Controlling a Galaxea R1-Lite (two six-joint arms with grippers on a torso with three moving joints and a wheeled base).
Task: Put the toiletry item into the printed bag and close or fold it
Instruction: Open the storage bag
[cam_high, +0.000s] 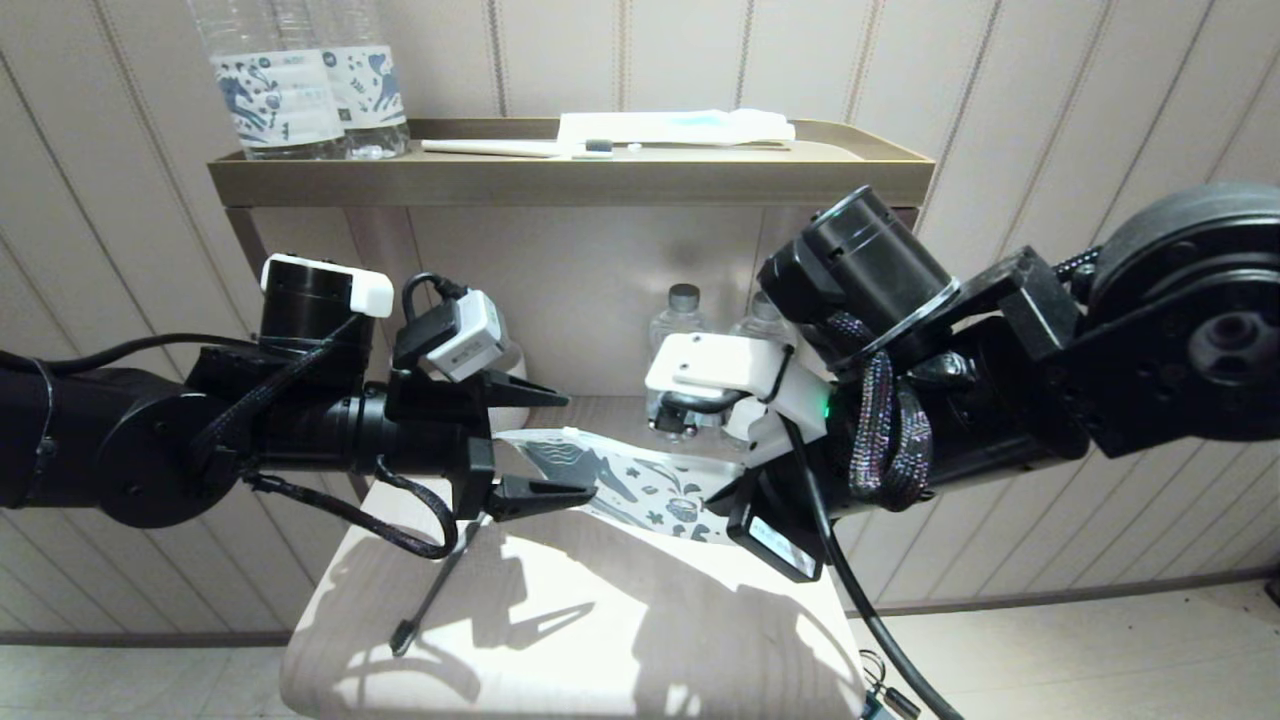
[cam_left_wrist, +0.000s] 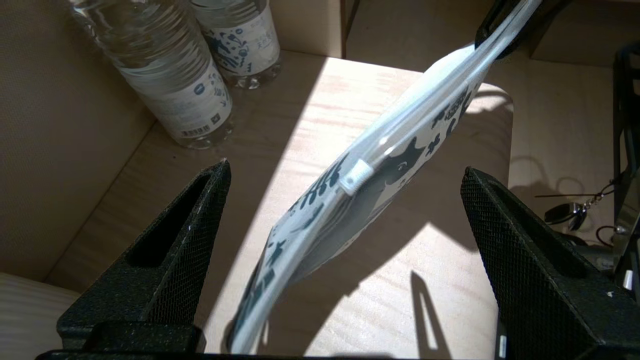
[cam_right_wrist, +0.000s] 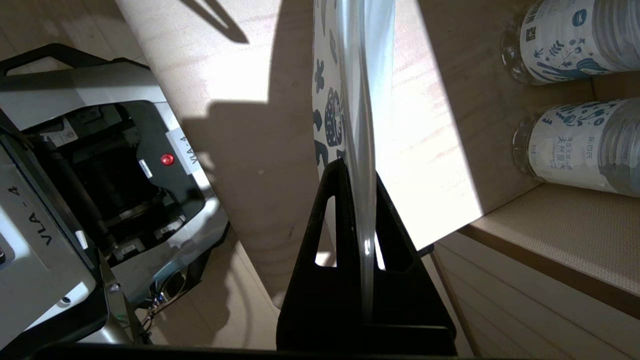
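The printed bag (cam_high: 640, 480), white with a dark-blue horse, hangs in the air above the wooden table (cam_high: 620, 640). My right gripper (cam_high: 735, 490) is shut on its right end, and the right wrist view shows the fingers (cam_right_wrist: 340, 210) pinching the zip edge of the printed bag (cam_right_wrist: 327, 100). My left gripper (cam_high: 578, 445) stands open around the bag's left end without touching it. In the left wrist view the white zip slider (cam_left_wrist: 356, 177) sits midway between the open fingers (cam_left_wrist: 200, 220), and the bag (cam_left_wrist: 300, 220) gapes on the near side of it. The white-handled toothbrush lies on the top shelf tray.
On the top shelf tray stand horse-labelled bottles (cam_high: 300, 90), with a white-handled toothbrush (cam_high: 500, 148) and a white-and-light-blue packet (cam_high: 680, 125) lying beside them. More bottles (cam_left_wrist: 175, 75) stand at the back of the lower shelf. The robot base (cam_right_wrist: 100, 175) is beside the table.
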